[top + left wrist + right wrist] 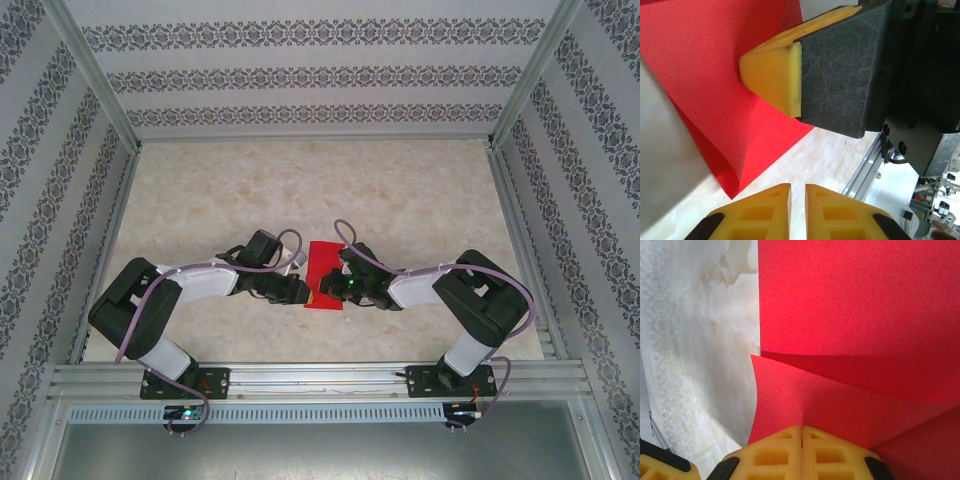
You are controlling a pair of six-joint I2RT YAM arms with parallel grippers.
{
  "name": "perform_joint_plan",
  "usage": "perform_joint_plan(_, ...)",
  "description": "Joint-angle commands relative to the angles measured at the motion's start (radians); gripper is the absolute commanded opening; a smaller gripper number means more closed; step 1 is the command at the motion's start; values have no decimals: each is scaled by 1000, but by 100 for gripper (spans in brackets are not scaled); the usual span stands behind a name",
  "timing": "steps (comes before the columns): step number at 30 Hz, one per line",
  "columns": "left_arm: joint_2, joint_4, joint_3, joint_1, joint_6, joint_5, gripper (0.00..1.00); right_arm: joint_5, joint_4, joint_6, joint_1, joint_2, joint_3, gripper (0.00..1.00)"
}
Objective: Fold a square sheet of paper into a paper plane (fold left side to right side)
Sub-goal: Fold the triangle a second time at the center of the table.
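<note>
Directly under the right claw (801,440) lies the square sheet of paper (860,305), red and partly folded. One layer lies flat ahead of the tips, and a nearer flap rises toward them with a curved free edge. That claw is closed, its pads meeting with no gap and its tips against the red surface. Whether any paper is caught in the seam I cannot tell.

Ahead and to the left of the left claw (797,200), a raised, curling edge of the sheet stands off the table (805,155). This claw is almost closed, with only a thin slit between its pads, and nothing shows in the slit. Further ahead of it, the right claw's yellow fingertip (771,75) presses on the paper.

Seen from above, the two claws face each other, close together, at the sheet's near end, the left one just beside its left edge.
</note>
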Motion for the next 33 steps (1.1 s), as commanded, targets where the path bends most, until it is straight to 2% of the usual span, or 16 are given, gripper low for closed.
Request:
perform_joint_plan(1, 25, -11, 43, -14, 48, 17, 14, 13, -68, 1, 16, 44, -9, 0)
perform_joint_plan(33, 132, -68, 78, -15, 119, -89, 14, 12, -76, -4, 16, 45, -16, 0)
